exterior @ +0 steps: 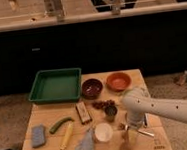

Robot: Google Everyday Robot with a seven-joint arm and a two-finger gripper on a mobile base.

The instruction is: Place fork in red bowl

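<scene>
The slim silvery fork (145, 132) lies on the wooden table (45, 112) near its front right, just right of my gripper. The red bowl (119, 81), bright orange-red, stands at the back right of the table, apart from the fork. My gripper (129, 136) hangs from the white arm (166, 109) that reaches in from the right. It points down over the table beside the fork's handle end. The gripper stands open and nothing shows between its fingers.
A green tray (55, 85) sits at the back left, with a dark maroon bowl (92, 87) beside it. Mid-table are a brown bar (83, 112), dark berries (104, 104), a small dark cup (110, 112) and a white cup (103, 133). Front left hold a blue sponge (38, 135), green pod (60, 124), yellow stick (67, 136) and grey cloth (85, 145).
</scene>
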